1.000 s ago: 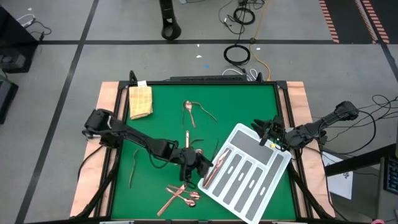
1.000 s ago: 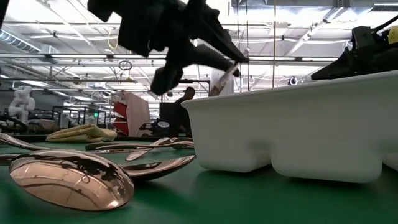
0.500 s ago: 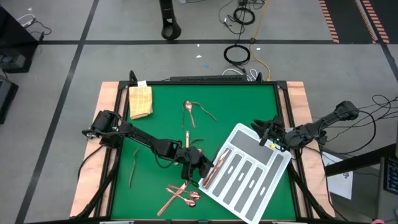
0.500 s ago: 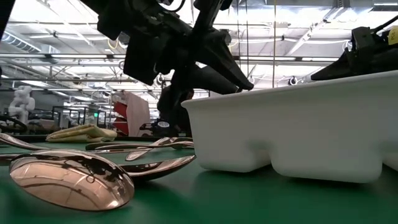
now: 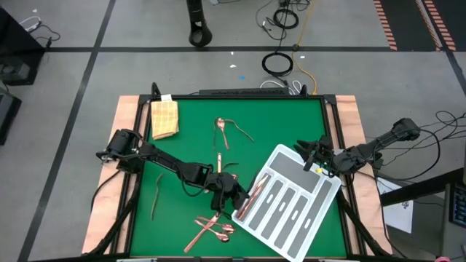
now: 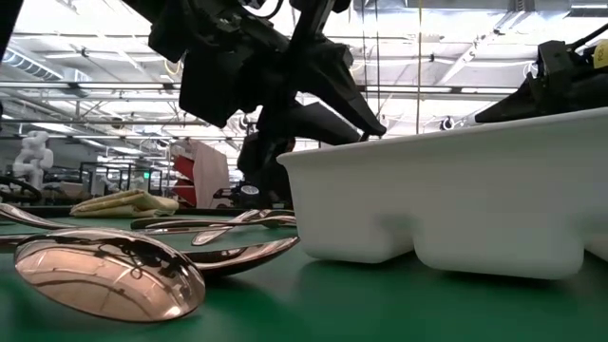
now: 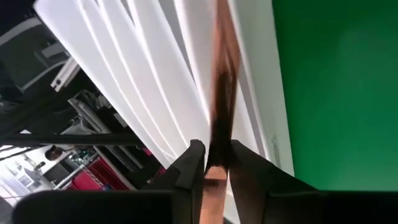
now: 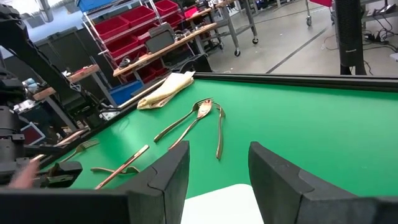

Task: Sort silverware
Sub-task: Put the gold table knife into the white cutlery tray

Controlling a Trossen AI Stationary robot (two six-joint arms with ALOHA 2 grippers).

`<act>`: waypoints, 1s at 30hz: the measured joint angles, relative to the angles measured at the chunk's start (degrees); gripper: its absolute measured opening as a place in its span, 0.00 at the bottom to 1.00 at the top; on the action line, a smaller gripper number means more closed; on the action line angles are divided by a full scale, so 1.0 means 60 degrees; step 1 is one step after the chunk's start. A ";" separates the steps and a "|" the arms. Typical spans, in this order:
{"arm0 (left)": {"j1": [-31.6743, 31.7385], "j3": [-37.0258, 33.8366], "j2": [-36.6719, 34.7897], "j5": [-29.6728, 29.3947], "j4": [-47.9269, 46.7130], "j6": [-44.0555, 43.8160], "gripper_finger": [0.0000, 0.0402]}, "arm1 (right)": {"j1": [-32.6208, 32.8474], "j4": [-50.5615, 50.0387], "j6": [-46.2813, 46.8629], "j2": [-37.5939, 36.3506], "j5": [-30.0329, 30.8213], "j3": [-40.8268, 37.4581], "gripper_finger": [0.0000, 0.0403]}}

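From above, a green table (image 5: 189, 145) carries a white tray (image 5: 285, 200) with grey slots, lying at about four o'clock from the table's middle and turned on a diagonal. The left gripper (image 5: 237, 198) sits at the tray's edge nearest the table's middle, over a copper piece (image 5: 250, 198) in the outermost slot; the piece's long axis follows the slot, running from seven o'clock toward one o'clock. Loose silverware (image 5: 212, 228) lies in a small heap at six o'clock, more pieces (image 5: 227, 131) lie near twelve o'clock, and one curved piece (image 5: 156, 195) lies at eight o'clock. A folded yellow cloth (image 5: 164, 118) rests at ten o'clock. The right gripper (image 5: 314, 156) waits at the tray's one o'clock edge.

At table height, a large spoon bowl (image 6: 104, 275) fills the foreground beside the tray's wall.

The left wrist view shows the dark fingers (image 7: 188, 168) either side of the copper piece — whether they pinch it, I cannot tell.

The right wrist view shows its fingers (image 8: 165, 177) parted wide, holding nothing.
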 joint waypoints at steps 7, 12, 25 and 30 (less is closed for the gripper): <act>0.0000 0.0000 0.0000 0.0371 0.0070 -0.0403 0.24 | 0.0000 0.0000 0.0000 0.0000 -0.0001 0.0000 0.38; 0.0000 0.0000 0.0000 0.0367 0.0177 -0.0403 0.25 | 0.0000 -0.0003 0.0000 0.0000 0.0000 0.0000 0.38; 0.0231 0.1034 -0.1748 -0.5830 0.0565 -1.1478 0.25 | 0.0001 0.0000 0.0291 0.0004 0.0000 0.0000 0.38; 0.0640 0.1833 -0.3023 -0.5425 -0.5379 -2.0499 0.25 | 0.0000 0.0000 0.0720 0.0029 0.0004 0.0000 0.38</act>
